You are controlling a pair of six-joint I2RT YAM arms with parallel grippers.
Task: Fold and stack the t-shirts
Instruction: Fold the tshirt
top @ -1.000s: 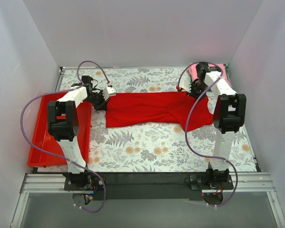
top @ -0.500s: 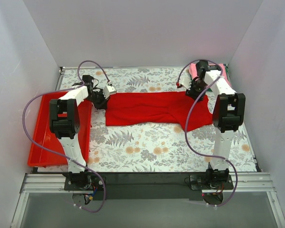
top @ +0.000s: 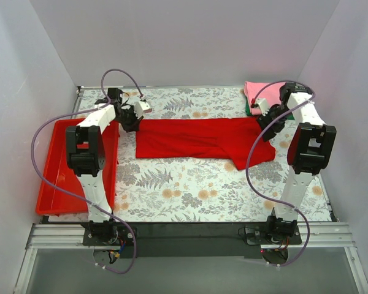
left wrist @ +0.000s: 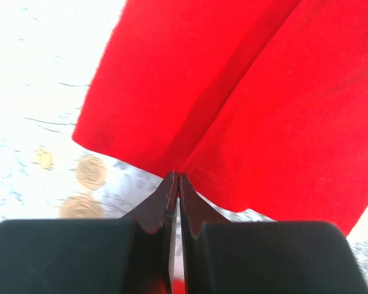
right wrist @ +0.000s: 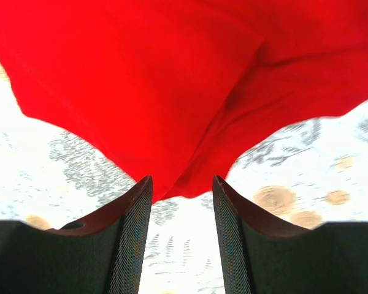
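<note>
L gripper [left wrist: 175, 182] clenched on red t-shirt [top: 196, 138] hem. R gripper [right wrist: 182, 187] released, jaws apart at shirt's other end.

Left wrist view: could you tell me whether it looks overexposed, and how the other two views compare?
Left wrist: the tablecloth is blown out to near white at upper left; right wrist: the print is washed out too, and the red t-shirt is oversaturated; top external: evenly lit and sharp.
</note>
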